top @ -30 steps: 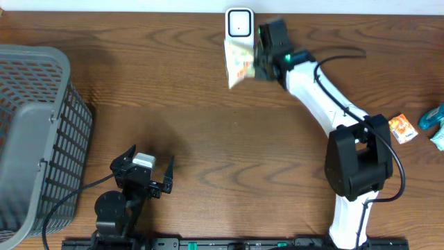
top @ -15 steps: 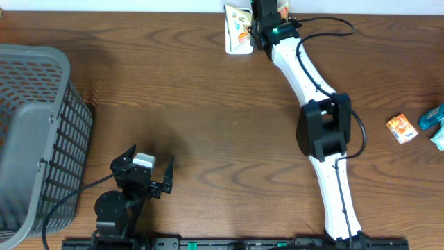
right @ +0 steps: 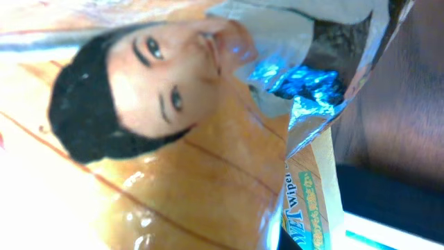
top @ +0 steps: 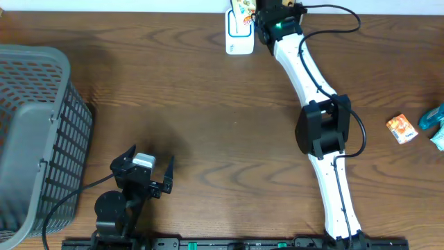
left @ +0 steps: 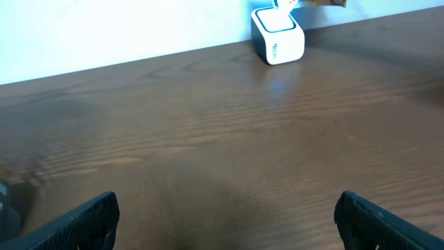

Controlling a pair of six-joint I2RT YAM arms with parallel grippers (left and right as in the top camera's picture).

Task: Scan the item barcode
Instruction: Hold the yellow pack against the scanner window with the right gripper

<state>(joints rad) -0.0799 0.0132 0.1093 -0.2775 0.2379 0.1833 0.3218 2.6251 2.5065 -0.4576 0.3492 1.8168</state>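
The right gripper (top: 258, 12) is stretched to the far edge of the surface (top: 208, 104), clenched on the packet (top: 242, 7). The packet juts out from the gripper's left side. From the right wrist camera it fills nearly the whole view, pressed close under the gripper. It shows a printed face on an orange ground, crumpled silver foil at one end and a strip of lettering along its edge. No barcode can be made out on the side that shows.

The white scanner (top: 239, 38) stands on the surface just to the left of this gripper and a little back toward the arm's base, directly beneath the packet. In the left wrist view the packet hangs over the scanner's top, slightly off to its right. Whether the two touch cannot be told.

The left gripper (top: 143, 173) is released, its fingers (left: 76, 222) spread wide with nothing between them. It hovers low over bare wood on the near side of the surface, and the scanner lies well ahead of it and off to its right. The grey basket (top: 31, 139) stands to the left of this gripper. Well to the right of the right arm lie a small orange pack (top: 401, 128) and a teal item (top: 431, 119), near each other at the edge of the surface.
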